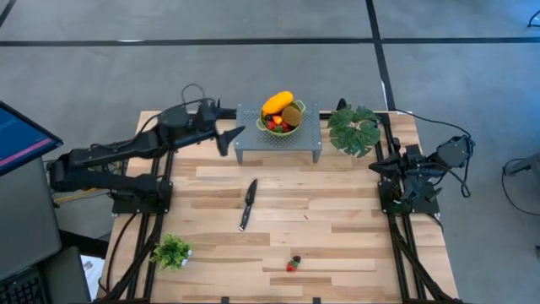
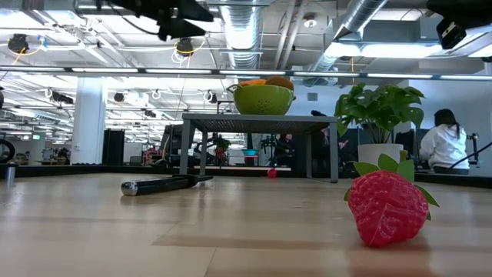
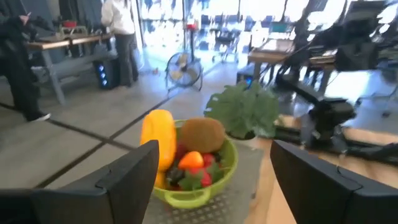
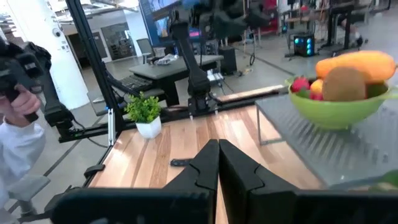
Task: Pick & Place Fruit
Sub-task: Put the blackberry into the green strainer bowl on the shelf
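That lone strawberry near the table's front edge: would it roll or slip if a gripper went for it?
The strawberry lies on its side on bare wood, so a nudge would probably rock or turn it, not send it rolling far. Its tapered shape and bumpy skin suggest closing fingers might squeeze it outwards. It looks rigid and light.

The counter (image 1: 337, 211) is pale wood in plank stripes of light and darker tan. On it a grey perforated metal stand (image 1: 309, 135) carries a lime-green bowl (image 1: 290, 129). The bowl holds a yellow-orange elongated fruit (image 1: 277, 103), a brown kiwi (image 1: 292, 115), and small red, orange and dark pieces (image 3: 189, 168). A red strawberry (image 2: 388, 208) with green leaves and a dimpled skin lies on the counter. The knife (image 1: 248, 203) has a black handle and a dark blade. A large plant (image 1: 355, 129) is deep green; a small plant (image 1: 173, 250) is brighter green in a white pot. Both arms are black, as are the left tool (image 3: 211, 180) and the right tool (image 4: 217, 163). The floor (image 1: 126, 76) is grey with dark lines.
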`<control>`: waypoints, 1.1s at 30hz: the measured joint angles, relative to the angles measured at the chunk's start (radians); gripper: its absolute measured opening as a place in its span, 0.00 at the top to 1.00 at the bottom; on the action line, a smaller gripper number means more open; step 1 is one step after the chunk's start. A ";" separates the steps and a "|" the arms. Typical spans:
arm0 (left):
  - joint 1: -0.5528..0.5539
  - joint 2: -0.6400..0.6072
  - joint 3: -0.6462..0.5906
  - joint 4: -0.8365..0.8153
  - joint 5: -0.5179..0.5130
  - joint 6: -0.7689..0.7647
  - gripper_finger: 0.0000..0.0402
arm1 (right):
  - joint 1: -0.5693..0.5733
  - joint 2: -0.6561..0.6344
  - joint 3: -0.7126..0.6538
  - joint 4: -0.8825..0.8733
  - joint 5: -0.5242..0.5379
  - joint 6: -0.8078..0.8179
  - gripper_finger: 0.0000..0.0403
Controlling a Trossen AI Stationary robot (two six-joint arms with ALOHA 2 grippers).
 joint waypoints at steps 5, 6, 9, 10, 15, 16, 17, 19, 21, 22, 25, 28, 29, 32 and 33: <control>-0.028 -0.105 -0.171 0.155 0.015 -0.020 0.24 | 0.001 0.003 -0.004 0.186 0.019 -0.273 0.99; -0.033 -0.118 -0.197 0.194 0.022 -0.029 0.24 | 0.001 0.005 -0.012 0.263 0.021 -0.334 0.99; -0.039 -0.144 -0.263 0.270 0.044 -0.032 0.24 | 0.000 0.015 -0.038 0.492 0.020 -0.498 0.99; -0.040 -0.149 -0.282 0.279 0.050 -0.034 0.24 | 0.000 0.024 -0.042 0.561 0.020 -0.557 0.99; -0.041 -0.150 -0.335 0.304 0.052 -0.080 0.24 | -0.002 0.112 -0.047 0.732 0.020 -0.755 0.99; -0.041 -0.150 -0.344 0.303 0.051 -0.087 0.24 | -0.004 0.135 -0.047 0.748 0.021 -0.786 0.99; -0.041 -0.149 -0.351 0.304 0.051 -0.090 0.24 | -0.008 0.162 -0.046 0.767 0.021 -0.801 0.99; -0.042 -0.150 -0.363 0.306 0.051 -0.095 0.25 | -0.023 0.232 -0.046 0.784 0.023 -0.804 0.99; -0.046 -0.150 -0.373 0.312 0.051 -0.105 0.25 | -0.052 0.325 -0.046 0.799 0.024 -0.806 0.99; -0.046 -0.149 -0.373 0.312 0.051 -0.105 0.25 | -0.071 0.374 -0.046 0.810 0.024 -0.801 0.99; -0.046 -0.150 -0.373 0.321 0.051 -0.109 0.26 | -0.144 0.499 -0.038 0.839 0.023 -0.755 0.98; -0.046 -0.149 -0.373 0.321 0.051 -0.118 0.26 | -0.244 0.634 0.014 0.845 0.024 -0.701 0.97; -0.046 -0.149 -0.373 0.321 0.051 -0.120 0.26 | -0.278 0.679 0.034 0.829 0.024 -0.679 0.96; -0.049 -0.149 -0.373 0.321 0.051 -0.120 0.26 | -0.363 0.799 0.093 0.713 -0.029 -0.560 0.91; -0.055 -0.149 -0.373 0.320 0.048 -0.120 0.26 | -0.387 0.839 0.119 0.684 -0.063 -0.510 0.89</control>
